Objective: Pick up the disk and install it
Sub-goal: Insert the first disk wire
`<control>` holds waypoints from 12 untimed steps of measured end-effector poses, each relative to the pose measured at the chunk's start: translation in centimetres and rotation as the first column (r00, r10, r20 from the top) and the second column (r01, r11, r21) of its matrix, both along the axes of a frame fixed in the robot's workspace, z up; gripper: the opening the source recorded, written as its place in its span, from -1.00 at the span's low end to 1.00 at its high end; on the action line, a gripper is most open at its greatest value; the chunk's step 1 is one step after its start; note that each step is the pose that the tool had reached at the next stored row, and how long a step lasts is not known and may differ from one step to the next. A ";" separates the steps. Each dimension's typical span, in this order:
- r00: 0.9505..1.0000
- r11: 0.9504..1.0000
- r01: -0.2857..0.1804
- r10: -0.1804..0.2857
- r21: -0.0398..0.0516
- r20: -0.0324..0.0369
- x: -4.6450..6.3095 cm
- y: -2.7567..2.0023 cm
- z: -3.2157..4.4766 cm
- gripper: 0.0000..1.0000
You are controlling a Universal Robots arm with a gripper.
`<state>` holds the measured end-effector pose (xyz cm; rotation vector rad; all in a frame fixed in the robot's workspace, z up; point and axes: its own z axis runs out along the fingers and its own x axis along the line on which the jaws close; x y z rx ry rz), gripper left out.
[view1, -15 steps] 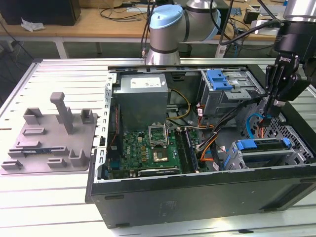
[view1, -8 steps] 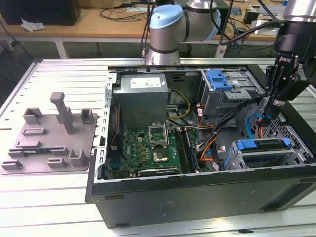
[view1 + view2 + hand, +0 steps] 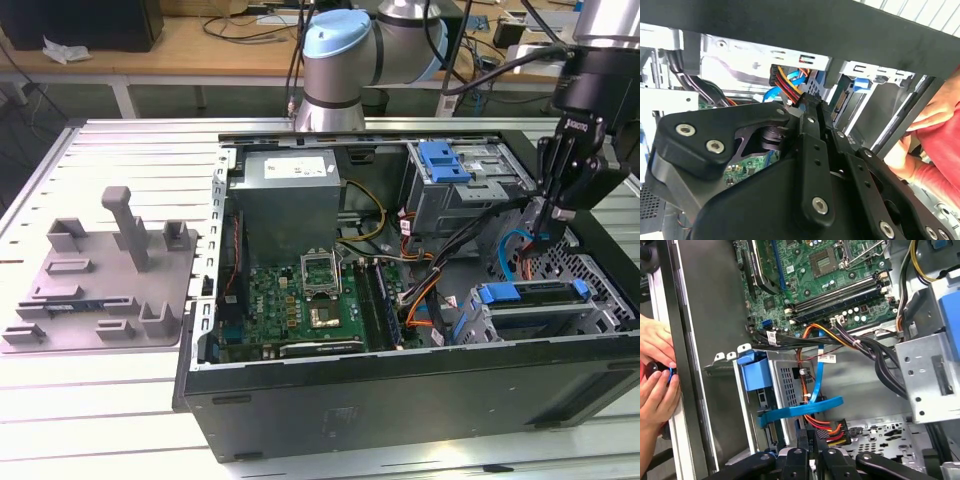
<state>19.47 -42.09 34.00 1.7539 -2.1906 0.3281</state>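
A slatted metal bench [image 3: 120, 420] carries an open computer case [image 3: 400, 400] lying on its side. A grey fixture plate [image 3: 100, 285] with upright blocks lies near the bench's edge at the exterior view's left. Beyond the far edge stands a wooden desk [image 3: 180, 45] strewn with cables. The arm [image 3: 345, 60] rises behind the case's far wall and reaches over it. Its gripper [image 3: 540, 228] points steeply down into the case at the exterior view's right, above a perforated wall. The disk [image 3: 535, 292] sits in the grey drive cage [image 3: 520, 320] in the case's corner at the exterior view's right, by the wall nearest the camera. It stands on its edge, with its blue frame showing at both ends, apart from the gripper. The jaws are drawn close together with only a slit between them, and their tips are at a power plug [image 3: 832, 430] with red, yellow and orange wires. They seem to pinch it. A blue ribbon cable [image 3: 805, 410] curls just beside them. The first wrist view shows the motherboard [image 3: 830, 280], the gripper [image 3: 810, 437], and a person's hands [image 3: 655, 370] outside the case wall. The second wrist view shows the gripper [image 3: 815, 106] from behind its black linkage, the same plug [image 3: 785, 85], and a hand with a red sleeve [image 3: 940, 150] past the case rim.
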 end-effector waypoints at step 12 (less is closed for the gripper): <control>0.999 0.997 -0.002 -0.001 0.074 0.034 -0.1 -2.12 0.32 -0.66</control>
